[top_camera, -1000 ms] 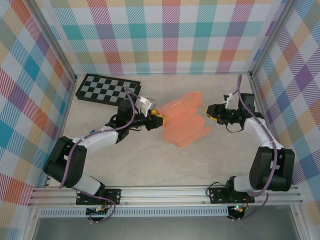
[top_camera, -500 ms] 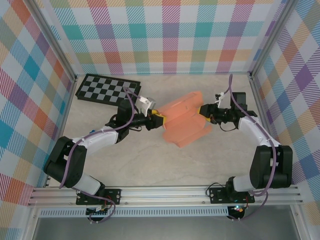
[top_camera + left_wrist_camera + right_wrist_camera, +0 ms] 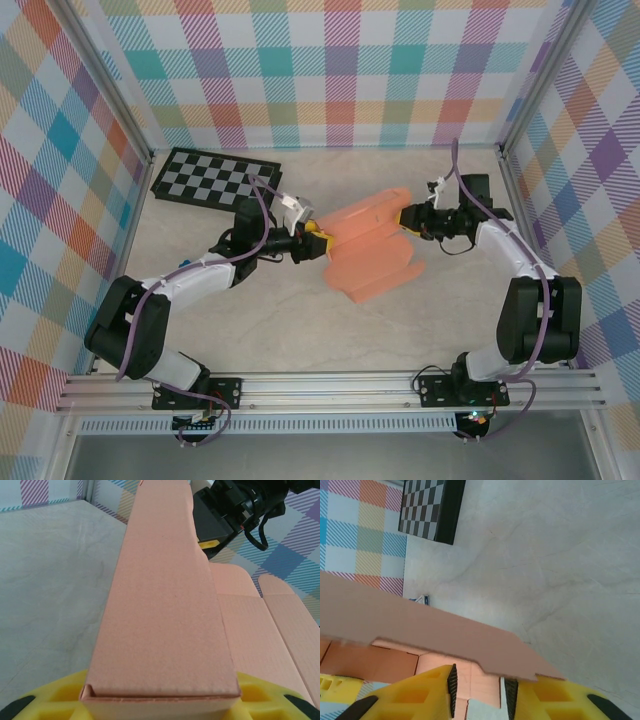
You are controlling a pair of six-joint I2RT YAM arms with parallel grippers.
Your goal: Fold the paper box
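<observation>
Paper box (image 3: 370,245) is held up mid-table, slightly toward the far side, part folded: one long panel raised, the rest of the sheet held up above the pale table (image 3: 260,320) with its flaps spread toward the near right. Left gripper (image 3: 318,243) is at the box's left end. In the left wrist view its yellow fingers (image 3: 45,700) sit either side of a doubled-over wall of the card (image 3: 165,605). Jaws are set at a moderate width and closed on that wall, which fills the space between them. Right gripper (image 3: 408,217) is at the far right corner of the box, touching the raised panel. From the right wrist camera its jaws are part open, with a gap showing between the yellow fingers (image 3: 415,697). The edge of the card panel (image 3: 420,625) runs across in front of the fingertips and rests against the right-hand one, and more card shows through the gap. Pads are not closed on the card. Black-and-grey checkerboard (image 3: 215,178) lies flat at the far left, well apart from the box.
</observation>
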